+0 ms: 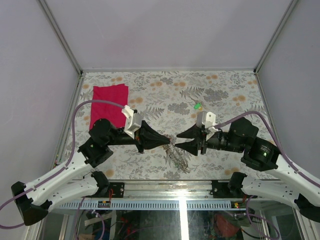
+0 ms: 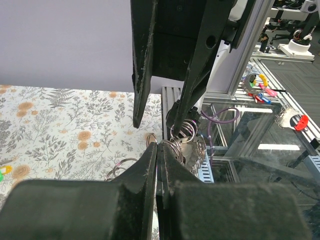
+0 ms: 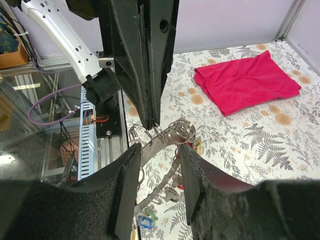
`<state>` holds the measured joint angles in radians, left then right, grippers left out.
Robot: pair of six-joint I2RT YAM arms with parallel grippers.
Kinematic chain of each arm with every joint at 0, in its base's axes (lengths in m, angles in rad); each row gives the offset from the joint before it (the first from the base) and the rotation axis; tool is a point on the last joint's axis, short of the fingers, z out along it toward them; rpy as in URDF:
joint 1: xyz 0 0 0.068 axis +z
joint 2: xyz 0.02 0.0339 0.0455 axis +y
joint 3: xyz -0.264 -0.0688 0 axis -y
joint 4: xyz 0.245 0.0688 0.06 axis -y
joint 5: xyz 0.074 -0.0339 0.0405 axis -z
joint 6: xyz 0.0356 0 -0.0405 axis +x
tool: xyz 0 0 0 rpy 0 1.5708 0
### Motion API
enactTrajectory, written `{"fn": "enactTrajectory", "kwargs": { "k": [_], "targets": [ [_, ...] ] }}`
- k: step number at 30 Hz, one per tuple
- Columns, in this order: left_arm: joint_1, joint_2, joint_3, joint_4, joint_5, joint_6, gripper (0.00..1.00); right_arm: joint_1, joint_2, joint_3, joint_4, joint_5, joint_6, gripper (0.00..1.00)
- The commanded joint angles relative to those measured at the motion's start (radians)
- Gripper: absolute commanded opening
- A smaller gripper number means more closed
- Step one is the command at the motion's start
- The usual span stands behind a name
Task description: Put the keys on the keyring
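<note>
Left hand (image 2: 158, 149) pinched fully shut on the keyring (image 2: 186, 132), held mid-air between the arms over the near worktop (image 1: 225, 95); right hand (image 3: 159, 149) half open astride its coils, gripping nothing, should likely close squarely on one coil without twisting it free.

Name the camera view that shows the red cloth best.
Right wrist: the cloth lies whole and large, nothing over it. The top view shows it smaller, its near edge hidden behind the left arm. The left wrist view misses it.
</note>
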<state>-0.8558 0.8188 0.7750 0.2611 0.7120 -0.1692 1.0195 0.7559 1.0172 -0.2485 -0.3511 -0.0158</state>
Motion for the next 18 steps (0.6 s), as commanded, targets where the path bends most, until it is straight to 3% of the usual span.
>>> {"fn": "enactTrajectory", "kwargs": {
  "k": [1,7,12,15,18],
  "targets": [
    [0.001,-0.006,0.038,0.057,0.015,0.007,0.0,0.005,0.011,0.034,0.084,0.023,-0.01,0.44],
    [0.0,-0.009,0.04,0.055,0.023,0.005,0.0,0.005,0.018,0.03,0.109,0.022,-0.011,0.33],
    [0.001,-0.014,0.043,0.06,0.034,0.001,0.0,0.005,0.023,0.019,0.117,0.021,-0.015,0.3],
    [0.001,-0.015,0.042,0.061,0.039,-0.001,0.0,0.005,0.027,0.016,0.122,0.021,-0.015,0.3],
    [0.002,-0.015,0.043,0.061,0.043,-0.003,0.0,0.005,0.034,0.016,0.124,0.016,-0.016,0.37]
  ]
}}
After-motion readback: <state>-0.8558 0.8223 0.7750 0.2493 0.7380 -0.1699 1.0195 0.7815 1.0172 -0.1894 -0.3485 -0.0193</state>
